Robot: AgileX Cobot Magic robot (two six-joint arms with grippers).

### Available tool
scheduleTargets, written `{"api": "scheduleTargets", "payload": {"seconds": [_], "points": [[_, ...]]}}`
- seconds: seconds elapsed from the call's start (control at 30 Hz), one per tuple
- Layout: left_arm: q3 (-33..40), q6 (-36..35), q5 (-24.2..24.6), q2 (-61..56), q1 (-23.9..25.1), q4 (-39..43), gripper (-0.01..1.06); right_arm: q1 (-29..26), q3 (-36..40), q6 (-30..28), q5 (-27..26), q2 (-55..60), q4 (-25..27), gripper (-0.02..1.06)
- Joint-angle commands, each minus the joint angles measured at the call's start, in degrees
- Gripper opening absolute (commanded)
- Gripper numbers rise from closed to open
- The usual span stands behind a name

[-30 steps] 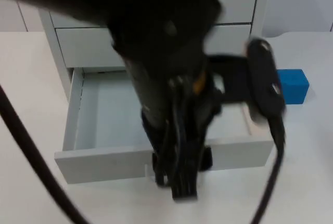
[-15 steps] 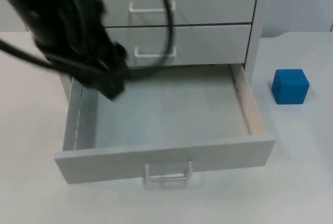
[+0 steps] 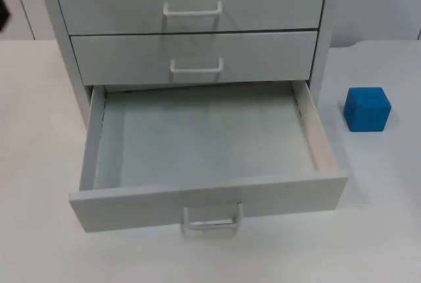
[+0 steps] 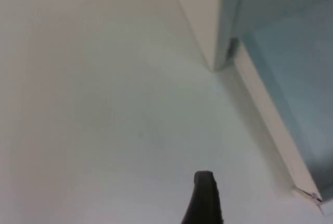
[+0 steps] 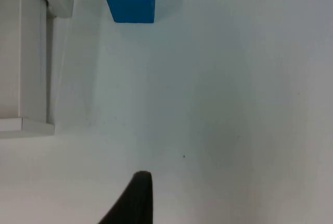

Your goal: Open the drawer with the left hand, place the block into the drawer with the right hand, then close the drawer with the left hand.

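Bottom grey cabinet drawer (image 3: 204, 145) is out and empty, blue cube block (image 3: 367, 108) sits on the desk beside it, can't tell either claw's state.

This looks like a test room or lab. A plain white counter (image 3: 39, 243) ends at a bare grey wall (image 3: 375, 0). On it stand just a small grey drawer cabinet (image 3: 191, 33) and one blue block (image 3: 367, 108), like a set-up for practice.
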Motion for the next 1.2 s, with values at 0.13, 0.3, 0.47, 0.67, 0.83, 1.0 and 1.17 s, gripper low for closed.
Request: {"api": "scheduleTargets", "payload": {"seconds": [0.13, 0.3, 0.47, 0.67, 0.83, 1.0, 1.17], "points": [[0.0, -0.8, 0.3, -5.4, 9.4, -0.7, 0.64, -0.3, -0.5, 0.0, -0.2, 0.0, 0.3, 1.05], [0.0, -0.8, 0.4, -8.7, 12.5, -0.7, 0.64, -0.3, -0.5, 0.0, -0.2, 0.0, 0.3, 1.05], [0.1, -0.8, 0.9, -11.3, 12.5, -0.9, 0.87, -0.3, -0.5, 0.0, -0.2, 0.0, 0.3, 1.05], [9.0, -1.4, -5.6, -19.5, 12.5, -1.3, 1.05, -0.3, -0.5, 0.0, -0.2, 0.0, 0.3, 1.05], [20.2, -1.4, -14.4, -29.7, 12.5, -2.9, 1.05, -0.3, -0.5, 0.0, -0.2, 0.0, 0.3, 1.05], [24.6, -1.4, -15.7, -39.9, 12.5, -3.4, 1.05, -0.3, -0.5, 0.0, -0.2, 0.0, 0.3, 1.05], [25.7, -0.7, -15.5, -45.4, 12.5, -3.2, 1.05, -0.3, -0.5, 0.0, -0.2, 0.0, 0.3, 1.05]]}}
